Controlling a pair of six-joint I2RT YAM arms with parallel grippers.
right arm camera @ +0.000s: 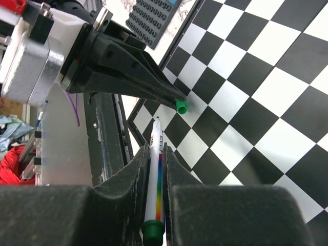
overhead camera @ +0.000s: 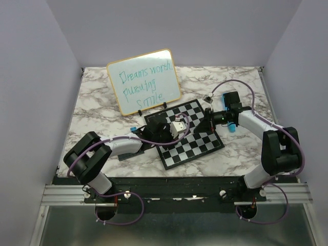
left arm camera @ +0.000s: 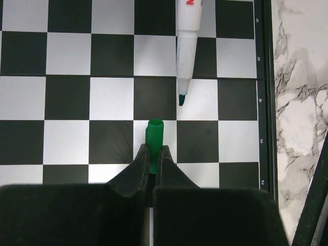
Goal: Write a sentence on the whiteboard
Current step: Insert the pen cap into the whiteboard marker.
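Observation:
The whiteboard (overhead camera: 144,82), yellow-framed, stands propped at the back left. The sentence (overhead camera: 145,84) is on it in teal, in three lines: "Dreams worth pursuing smile". My left gripper (left arm camera: 154,155) is shut on a green marker cap (left arm camera: 154,137) above the chessboard (left arm camera: 66,102). My right gripper (right arm camera: 157,149) is shut on the white marker (right arm camera: 155,174), whose bare tip points at the cap (right arm camera: 181,106) with a small gap between them. In the top view the left gripper (overhead camera: 190,124) and right gripper (overhead camera: 206,119) face each other over the chessboard (overhead camera: 197,146).
The marbled table (overhead camera: 97,118) carries the chessboard in the middle. A blue object (overhead camera: 231,126) sits by the right wrist and a small blue piece (overhead camera: 133,129) by the left arm. A dark keypad-like item (right arm camera: 154,15) lies beyond the board's edge.

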